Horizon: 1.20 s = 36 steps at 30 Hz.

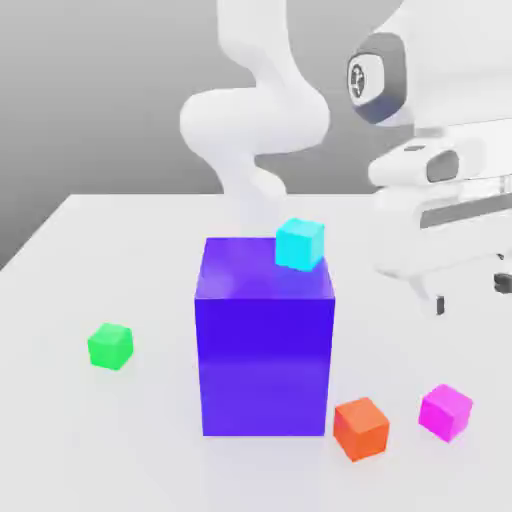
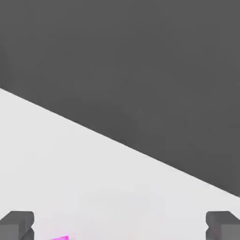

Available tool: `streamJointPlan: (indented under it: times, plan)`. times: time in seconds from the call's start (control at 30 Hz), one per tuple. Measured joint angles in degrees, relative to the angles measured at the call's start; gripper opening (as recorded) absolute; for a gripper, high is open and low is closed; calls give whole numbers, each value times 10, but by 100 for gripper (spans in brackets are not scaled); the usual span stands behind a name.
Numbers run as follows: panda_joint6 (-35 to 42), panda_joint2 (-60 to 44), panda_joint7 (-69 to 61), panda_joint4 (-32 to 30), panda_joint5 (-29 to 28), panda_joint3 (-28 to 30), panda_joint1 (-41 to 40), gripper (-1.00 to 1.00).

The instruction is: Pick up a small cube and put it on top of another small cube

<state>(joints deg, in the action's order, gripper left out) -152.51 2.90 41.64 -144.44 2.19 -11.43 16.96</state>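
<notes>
Exterior view: raised, looks down across the white table [image 1: 120, 240] at close range, big glossy purple-blue block [image 1: 265, 350] centre, white arm [image 1: 260, 120] behind it. Hand view: mounted on the hand, sits well above the table, looking down over its edge to the dark floor. Shared: the table and the small glossy magenta-pink cube [image 1: 446, 411] [image 2: 61, 238], near-right.

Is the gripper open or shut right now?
Open. In the hand view the gripper has its two fingertips far apart at opposite sides, with table and a bit of the magenta-pink cube between them and nothing held.
</notes>
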Motion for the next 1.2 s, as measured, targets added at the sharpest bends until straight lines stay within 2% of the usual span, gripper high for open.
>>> streamJointPlan:
  times: [0.2, 0.37, 0.4, 0.63, 0.83, 1.0, 1.2]
  plan:
    - [-61, -127, 46, -34, -75, -2, 56, 0]
    - [-137, -231, 85, -19, -128, 42, 96, 0]
    - [-150, -247, 89, -16, -133, 49, 103, -100]
    - [-152, -249, 91, -16, -134, 51, 105, -100]
    - [-69, -146, 50, -36, -79, 12, 71, -100]
    - [-39, -140, 34, -26, -22, 38, 14, -100]
    - [-8, -116, 16, -29, 46, 98, -74, -100]
